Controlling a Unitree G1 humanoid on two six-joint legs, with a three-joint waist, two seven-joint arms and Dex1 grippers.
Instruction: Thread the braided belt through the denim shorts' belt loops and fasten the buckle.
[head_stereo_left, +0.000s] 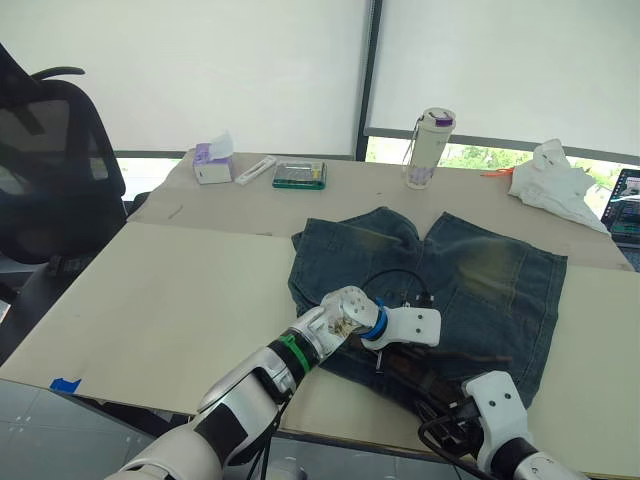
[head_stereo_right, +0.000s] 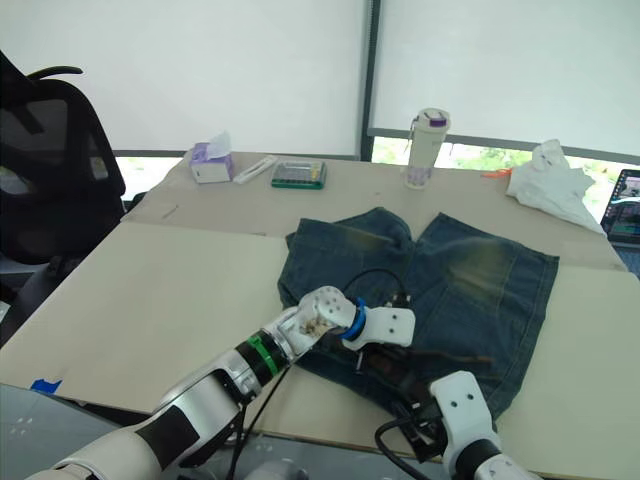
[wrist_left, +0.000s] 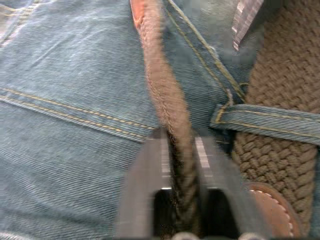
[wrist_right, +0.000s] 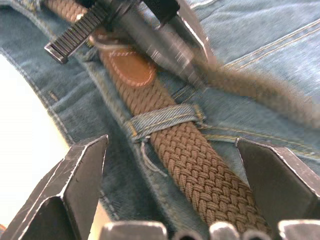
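Spread wide, my right gripper (wrist_right: 172, 150) hovered over the braided belt (wrist_right: 195, 165) under one of the belt loops (wrist_right: 162, 119); the left gripper (wrist_left: 181, 150) pinched its free end. Pulling might have bunched the denim shorts (head_stereo_left: 480, 280).

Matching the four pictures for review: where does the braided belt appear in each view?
Left eye view: braided belt along the denim shorts' near waistband, by the left end effector.
Right eye view: same place.
Left wrist view: one strand pinched between the fingers, another under a belt loop.
Right wrist view: running diagonally under that belt loop.
Shared landmark: the belt loop.
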